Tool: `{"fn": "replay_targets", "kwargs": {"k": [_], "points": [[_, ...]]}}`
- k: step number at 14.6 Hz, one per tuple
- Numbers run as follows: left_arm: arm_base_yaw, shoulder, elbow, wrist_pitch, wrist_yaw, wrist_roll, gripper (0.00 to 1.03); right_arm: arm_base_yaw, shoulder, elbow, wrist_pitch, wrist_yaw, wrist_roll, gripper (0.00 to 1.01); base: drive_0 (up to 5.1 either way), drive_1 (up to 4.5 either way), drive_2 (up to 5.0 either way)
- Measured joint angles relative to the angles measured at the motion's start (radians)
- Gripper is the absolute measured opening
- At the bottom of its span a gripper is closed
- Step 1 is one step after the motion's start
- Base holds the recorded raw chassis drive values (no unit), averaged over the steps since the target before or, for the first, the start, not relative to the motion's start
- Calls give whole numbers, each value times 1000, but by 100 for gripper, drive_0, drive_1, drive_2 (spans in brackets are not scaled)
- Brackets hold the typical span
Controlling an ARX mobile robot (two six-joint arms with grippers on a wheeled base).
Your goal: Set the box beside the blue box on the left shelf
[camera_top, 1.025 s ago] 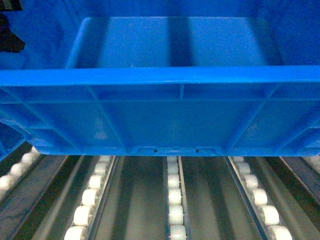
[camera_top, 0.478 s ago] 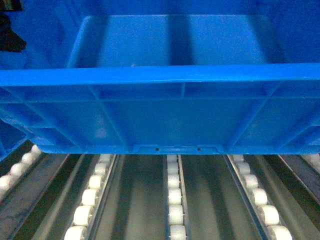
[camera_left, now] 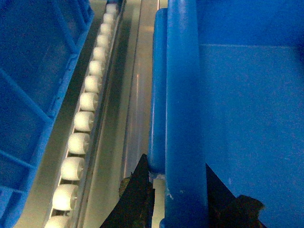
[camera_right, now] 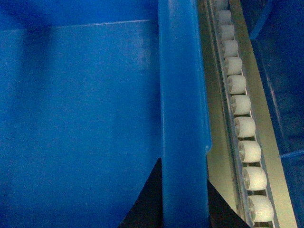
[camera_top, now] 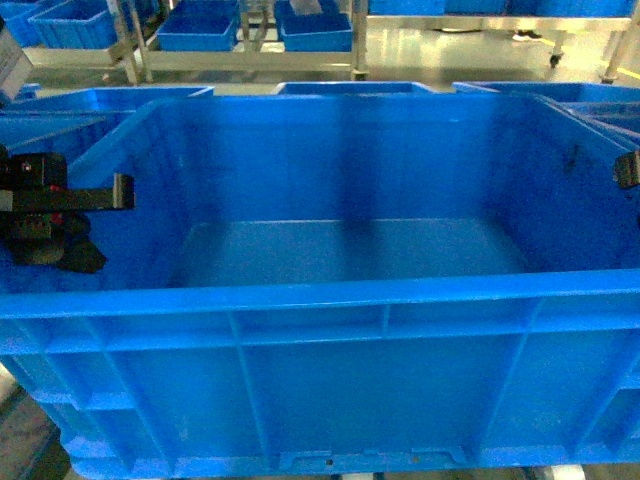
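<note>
The box (camera_top: 340, 360), a big bright-blue ribbed crate, fills the head view and is empty inside. My left gripper (camera_top: 62, 212) is shut on its left rim (camera_left: 185, 118), one black finger (camera_left: 138, 197) outside the wall and one inside. My right gripper (camera_top: 628, 168) is shut on the right rim (camera_right: 183, 118) in the same way, with a finger (camera_right: 149, 204) inside. The left shelf's white rollers (camera_left: 83, 121) and grey rails run below both sides (camera_right: 247, 152). Another blue box (camera_left: 28, 95) stands just left, a roller lane apart. I cannot tell whether the held box rests on the rollers.
More blue crates stand behind the box (camera_top: 350, 88) and at the back left (camera_top: 50, 125) and back right (camera_top: 560, 92). A further blue crate wall (camera_right: 285, 71) lies right of the right roller lane. Metal racks with blue bins (camera_top: 200, 25) stand across the floor.
In the head view the box now sits much lower and closer. The roller lanes seen beneath it before are almost hidden, and the crates and racks beyond it have come into sight.
</note>
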Motion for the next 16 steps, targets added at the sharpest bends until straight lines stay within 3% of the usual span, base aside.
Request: {"fn": "replay_targets", "kwargs": {"k": [6,8,9,11,12,13,15,16], "points": [[0,13,14,-24,-12,-1,16,2,11,6,-18,-12,10,7,0,0,0],[0,13,14,6,0,36,29,1,11,6,-16,-20,30,12,0,0,0],[0,13,14,44,9,52,35,1,13,6,-12,-22,50,17,0,0,0],[-32,4,25,149,90,74,53,4,18,6,18,-52,99,36,0,0,0],[-60,-9,26,217,108,70,64,10,14,4,82,-76,140,48,0,0,0],[-77,-27,27,281,128,64,77,14,-2,-8,172,-78,159,59,0,0,0],[-59,-53,27,423,126,30,100,15,-70,-33,377,-4,147,83,0,0,0],[-47,-69,27,449,99,22,97,15,-91,-31,399,3,139,96,0,0,0]]}}
